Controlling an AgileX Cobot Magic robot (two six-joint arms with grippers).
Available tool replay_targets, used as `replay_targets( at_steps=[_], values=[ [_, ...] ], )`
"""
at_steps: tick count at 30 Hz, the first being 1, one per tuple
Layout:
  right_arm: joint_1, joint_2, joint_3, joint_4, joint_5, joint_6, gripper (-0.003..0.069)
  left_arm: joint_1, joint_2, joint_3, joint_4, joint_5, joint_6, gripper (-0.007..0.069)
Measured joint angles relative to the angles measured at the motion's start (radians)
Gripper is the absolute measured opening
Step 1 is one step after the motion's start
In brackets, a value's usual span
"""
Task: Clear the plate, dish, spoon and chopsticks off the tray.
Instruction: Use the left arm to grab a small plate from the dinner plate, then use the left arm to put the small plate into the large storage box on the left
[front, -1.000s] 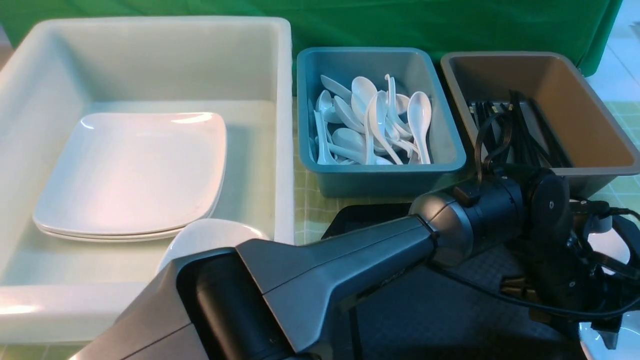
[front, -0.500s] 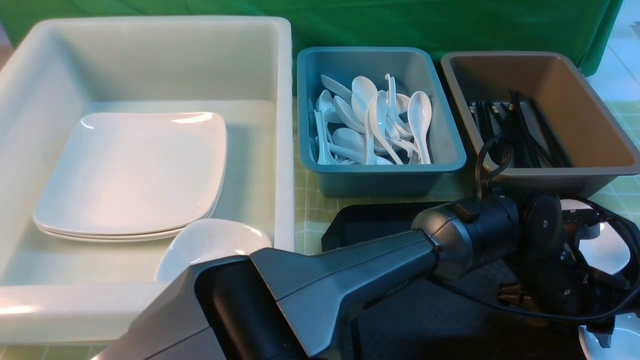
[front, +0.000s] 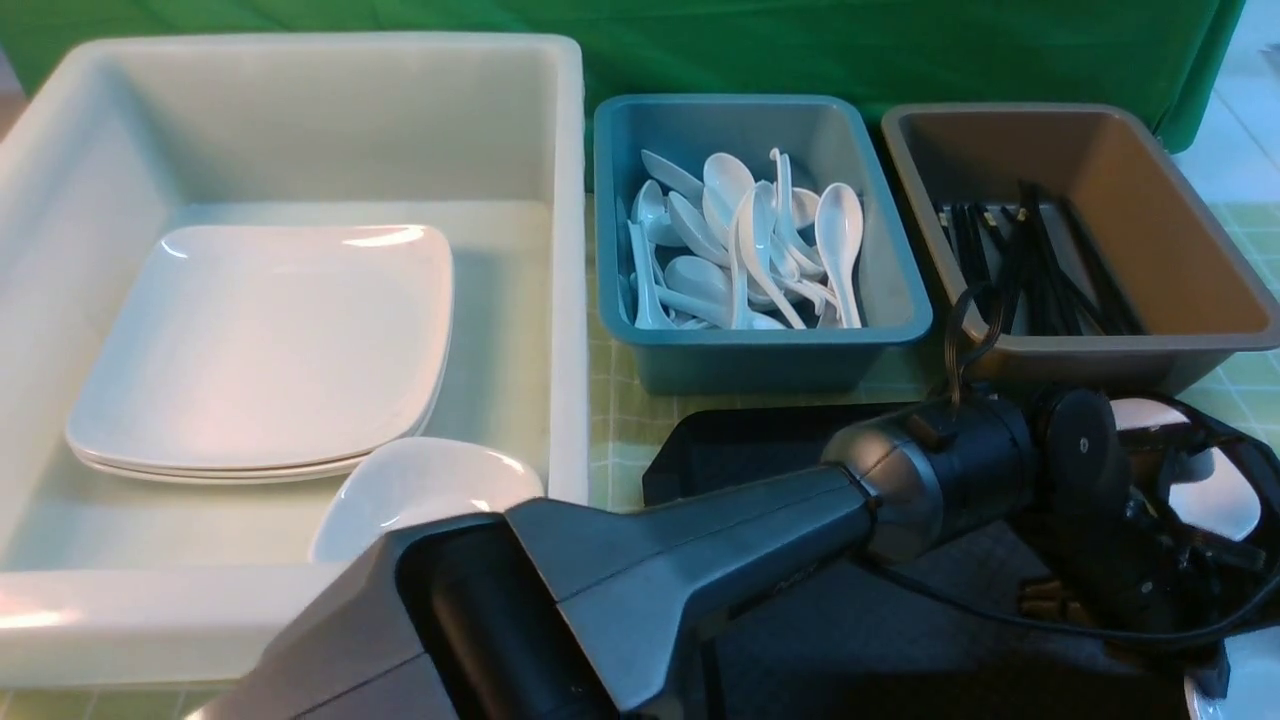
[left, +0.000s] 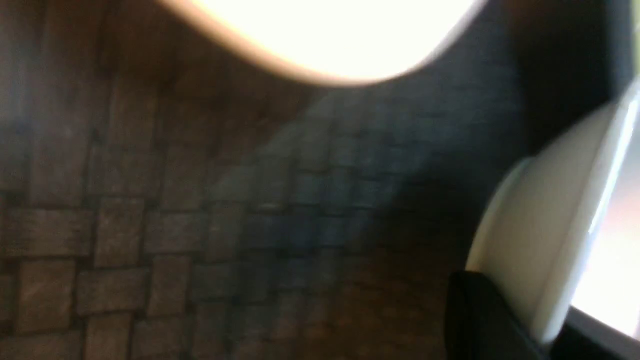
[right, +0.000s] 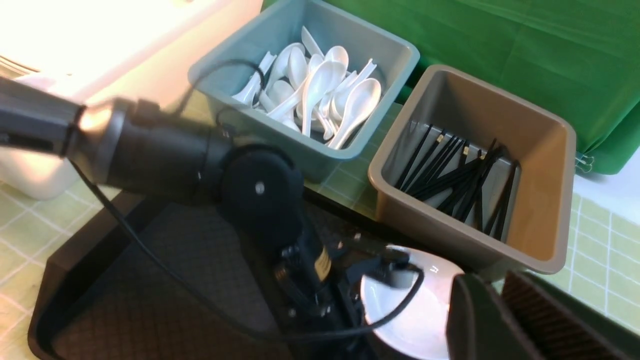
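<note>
Holding plates (front: 260, 340): white bin (front: 568, 300); spoons (front: 760, 240): blue tub (front: 770, 345); chopsticks (front: 1040, 270): brown tub (front: 1185, 250). Left gripper (front: 1195, 520) over tray (front: 740, 440) at dish (right: 425, 310); closure unclear.

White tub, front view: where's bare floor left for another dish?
Free: the strip between the plates and the right wall of the tub, the band behind them along the far wall, and the near-left corner. Crowded: near-right corner, where a small dish sits by the stack.
</note>
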Motion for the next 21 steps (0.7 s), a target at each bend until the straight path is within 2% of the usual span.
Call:
replay_targets(
  at_steps=[3, 5, 6, 9, 10, 15, 17, 18, 21],
  values=[
    [0.0, 0.0, 0.0, 0.0, -0.001, 0.0, 0.0073, 0.02, -0.064, 0.003, 0.055, 0.013, 0.013, 0.0001],
    [0.0, 0.0, 0.0, 0.0, -0.002, 0.0, 0.0074, 0.062, -0.183, 0.004, 0.174, 0.056, 0.018, 0.0001],
    [0.0, 0.0, 0.0, 0.0, -0.002, 0.0, 0.0074, 0.065, -0.183, 0.004, 0.174, 0.06, 0.018, 0.0001],
    [0.0, 0.0, 0.0, 0.0, -0.003, 0.0, 0.0079, 0.173, -0.376, 0.004, 0.322, 0.159, 0.02, 0.0001],
    [0.0, 0.0, 0.0, 0.0, -0.003, 0.0, 0.0079, 0.181, -0.387, 0.004, 0.329, 0.159, 0.02, 0.0001],
    [0.0, 0.0, 0.0, 0.0, -0.003, 0.0, 0.0085, 0.397, -0.631, 0.011, 0.466, 0.341, 0.07, 0.0001],
    [0.0, 0.001, 0.008, 0.0, -0.011, 0.0, 0.0087, 0.542, -0.727, 0.087, 0.455, 0.373, 0.11, 0.0001],
    [0.0, 0.001, 0.011, -0.001, -0.012, 0.0, 0.0087, 0.552, -0.741, 0.105, 0.446, 0.375, 0.12, 0.0001],
    [0.0, 0.001, 0.029, 0.0, -0.019, 0.0, 0.0094, 0.709, -0.834, 0.279, 0.351, 0.391, 0.219, 0.0001]
  ],
)
